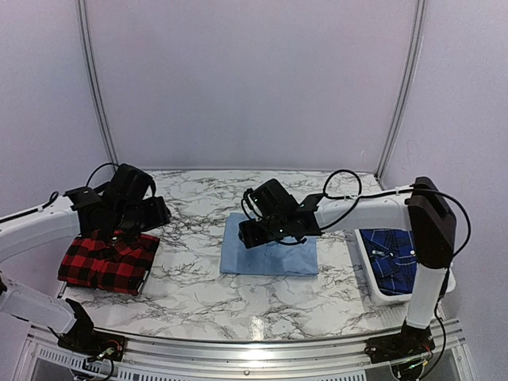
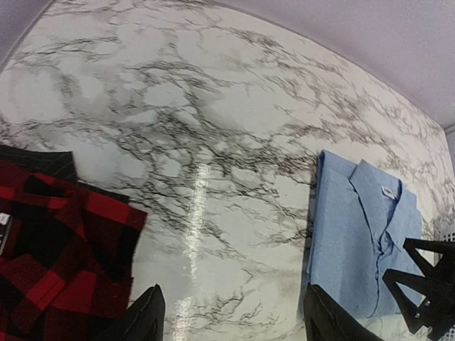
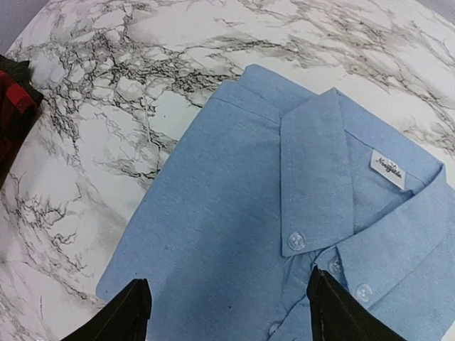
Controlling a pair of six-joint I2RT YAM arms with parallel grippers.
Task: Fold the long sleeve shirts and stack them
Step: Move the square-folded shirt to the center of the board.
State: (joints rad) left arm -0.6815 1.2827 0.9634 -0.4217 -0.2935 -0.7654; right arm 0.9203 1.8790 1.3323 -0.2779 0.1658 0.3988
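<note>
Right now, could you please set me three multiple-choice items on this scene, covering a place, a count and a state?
1. Where is the dark blue plaid shirt? A on the marble; B in the white bin; C draped over an arm.
2. How many shirts show? A two; B three; C four.
3. The right arm's fingers are: A shut on a collar; B out of view; C open and empty.
Answers: 1 B, its plaid shows inside the bin's walls. 2 B, the plaid one, the red check shirt and the light blue shirt. 3 C, the right wrist view shows them spread above the light blue shirt with nothing between.
</note>
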